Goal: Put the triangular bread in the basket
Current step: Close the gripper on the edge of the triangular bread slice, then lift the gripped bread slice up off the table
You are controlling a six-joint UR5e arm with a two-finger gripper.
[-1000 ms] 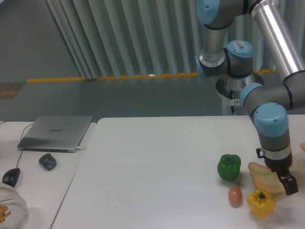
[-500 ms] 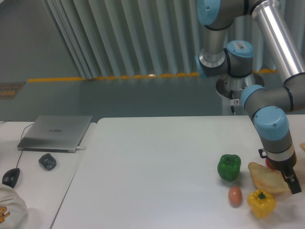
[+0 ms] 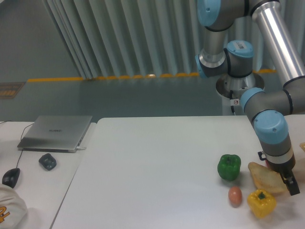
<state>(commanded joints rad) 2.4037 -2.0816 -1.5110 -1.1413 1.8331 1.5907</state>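
The triangular bread (image 3: 265,177), a flat golden-tan wedge, lies on the white table near the right edge, between the green pepper and the yellow pepper. My gripper (image 3: 289,184) hangs down at the wedge's right end, its dark fingers well above the bread. From this view I cannot make out whether the jaws are open or closed. A small pale tan sliver of the basket (image 3: 302,146) shows at the right edge of the frame, up and to the right of the gripper.
A green bell pepper (image 3: 229,167) stands left of the bread; a yellow bell pepper (image 3: 261,202) and a small brown egg-shaped thing (image 3: 235,195) sit in front of it. A laptop (image 3: 56,132), a dark object (image 3: 47,161) and a mouse (image 3: 10,177) lie on the left table.
The wrist and gripper shifted slightly right and a little down above the bread's right end. The bread and the peppers have stayed in place.
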